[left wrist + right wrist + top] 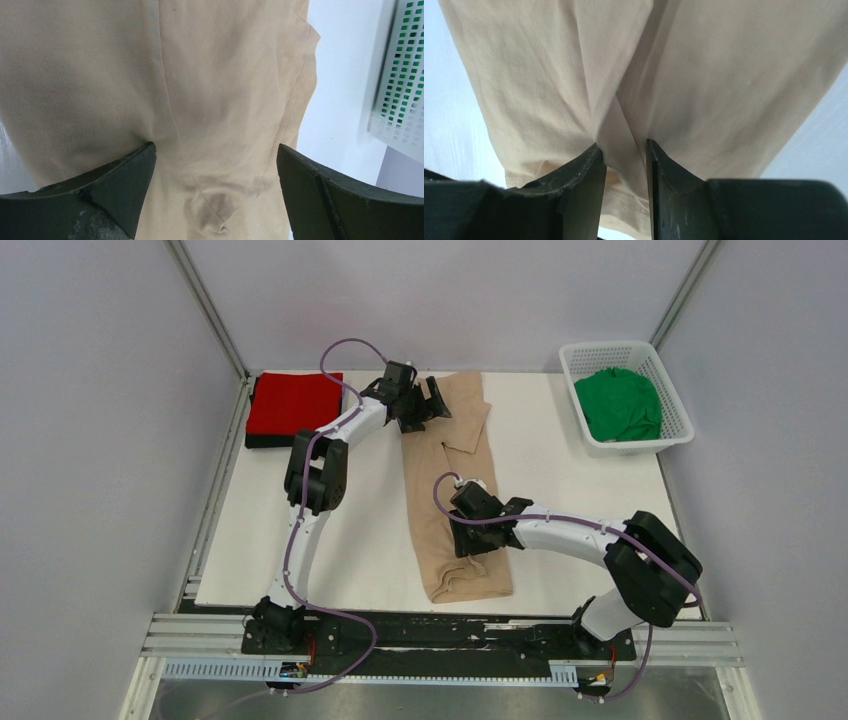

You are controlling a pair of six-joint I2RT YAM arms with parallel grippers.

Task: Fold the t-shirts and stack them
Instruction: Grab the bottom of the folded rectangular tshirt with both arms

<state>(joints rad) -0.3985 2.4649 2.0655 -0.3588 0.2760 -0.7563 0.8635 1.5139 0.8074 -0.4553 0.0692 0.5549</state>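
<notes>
Closes on a raised fold near the near end of the beige shirt (455,490), laid as a long strip down the middle of the table (350,540), with the narrowed jaws of the right gripper (624,155), and poises the left gripper (215,150) wide open over the far end, apparently for a crosswise fold.
</notes>
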